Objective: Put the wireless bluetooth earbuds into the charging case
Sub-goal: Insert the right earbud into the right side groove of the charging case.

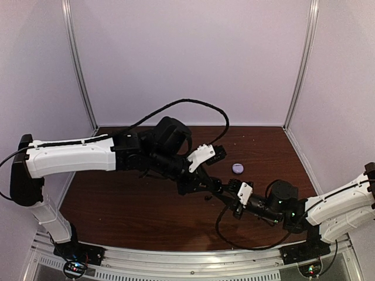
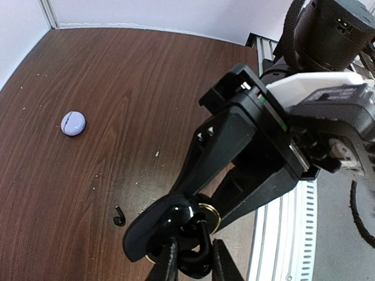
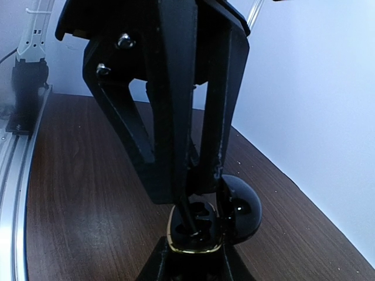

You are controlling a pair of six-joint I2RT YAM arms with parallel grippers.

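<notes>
My right gripper [image 3: 195, 259] is shut on an open black charging case [image 3: 193, 233] with a gold rim, its glossy lid [image 3: 241, 209] swung aside. From above, my left gripper [image 2: 194, 240] is shut on a black earbud [image 2: 204, 236], whose lower end sits in the case's cavity [image 2: 176, 222]. In the top view the two grippers meet over the table's middle, the left [image 1: 212, 186] beside the right [image 1: 229, 188], and the case is hidden between them. Another black earbud [image 2: 119, 216] lies loose on the table to the left of the case.
A small closed lavender case [image 1: 237, 168] [image 2: 73, 123] sits on the brown wooden table [image 1: 129, 199], beyond the grippers. White walls enclose the table on three sides. A metal rail [image 1: 187, 257] runs along the near edge by the arm bases.
</notes>
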